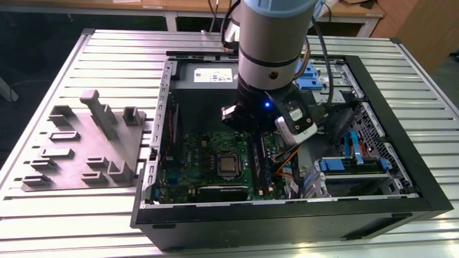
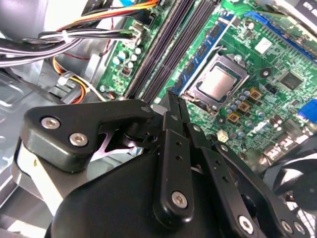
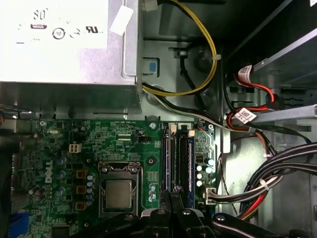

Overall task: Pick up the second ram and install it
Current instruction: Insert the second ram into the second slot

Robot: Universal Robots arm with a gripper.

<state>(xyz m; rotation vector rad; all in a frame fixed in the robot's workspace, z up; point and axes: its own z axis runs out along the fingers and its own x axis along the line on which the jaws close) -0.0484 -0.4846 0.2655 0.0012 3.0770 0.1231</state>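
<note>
Several memory slots (image 1: 263,169) sit at three o'clock of the processor socket (image 1: 228,164) in the exterior view, the clenched pincer (image 2: 173,101) above them. Keep the second ram square; press straight down.

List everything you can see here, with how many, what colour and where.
table: one, silver, slatted, under everything.
computer case: one, black, open, on the table.
fixture plate: one, grey with raised blocks, at the exterior view's left of the case.
motherboard: one, green, inside the case.
processor socket: one, silver, on the motherboard.
memory slots: long dark strips beside the socket; whether sticks sit in them I cannot tell.
power supply: one, silver, in the case beside the motherboard.
drive brackets: several, blue, at the exterior view's right in the case.
cables: several, yellow, red, black.
arm: one, grey, reaching into the case.
gripper: one, black, at the memory slots.
</note>
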